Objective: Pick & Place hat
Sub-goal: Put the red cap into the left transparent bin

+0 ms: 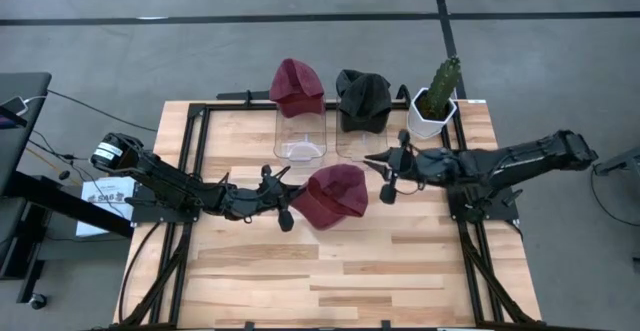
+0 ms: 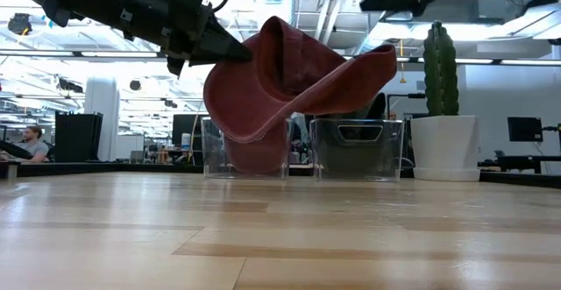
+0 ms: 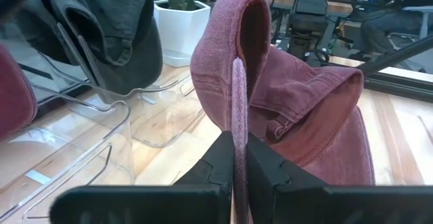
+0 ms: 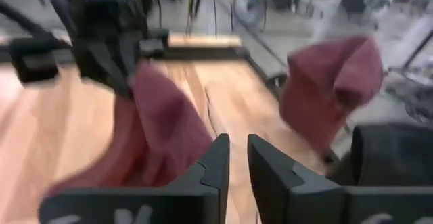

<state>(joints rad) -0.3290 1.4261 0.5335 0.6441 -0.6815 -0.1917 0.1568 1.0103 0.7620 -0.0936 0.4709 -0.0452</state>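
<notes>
Hat (image 1: 334, 195), maroon, mid-frame above the table (image 1: 350, 271) — brim pinched in left claw (image 1: 283, 199). Right claw (image 1: 392, 176) narrow, empty, just right. Clear bins behind; contents partly hidden.

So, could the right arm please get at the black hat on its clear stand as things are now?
Probably yes: the black hat sits uncovered just beyond the right tool, which holds nothing. The cactus pot and another maroon hat stand close beside it.

No legible txt anywhere — paper sheet (image 1: 104, 193) print too small.
</notes>
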